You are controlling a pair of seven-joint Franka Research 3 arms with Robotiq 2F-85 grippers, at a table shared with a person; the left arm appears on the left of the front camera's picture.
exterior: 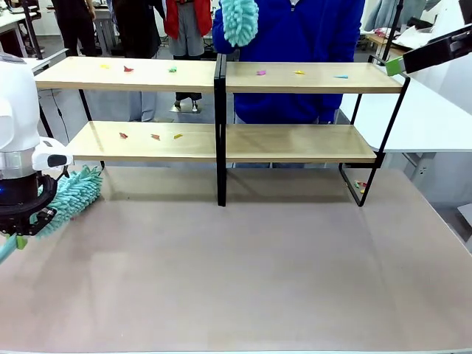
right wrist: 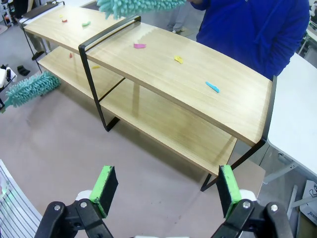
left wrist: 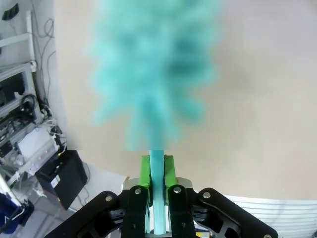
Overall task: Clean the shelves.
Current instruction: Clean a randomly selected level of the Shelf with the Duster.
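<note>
**Grey table mat, littered shelves, one duster ready**

Grey matting covers the table (exterior: 243, 280), and the shelves (exterior: 295, 144) stand across its far half: two long light-wood boards in a thin black frame with a centre post. Behind the shelves stands a person (exterior: 295, 44) in a blue top, holding a teal duster (exterior: 240, 21) above the centre post.

Off the shelves' left end, low over the mat, the left gripper (left wrist: 157, 171) is clamped tight on the thin handle of a second fluffy teal duster (exterior: 74, 195), whose head points toward the lower board. By the shelves' right end, level with the top board, the right gripper (right wrist: 166, 186) hangs with its jaws spread wide and nothing between them.

Small coloured paper scraps (exterior: 261, 72) dot the top board on both sides of the post; more lie on the lower board's left half, and a few on the mat by the right foot.

The shelves look stiff but fairly light, so a hard sweep might slide them. If they need steadying, the black end frame is probably the best place to grip. The duster head is soft, and the scraps should scatter easily under it.
</note>
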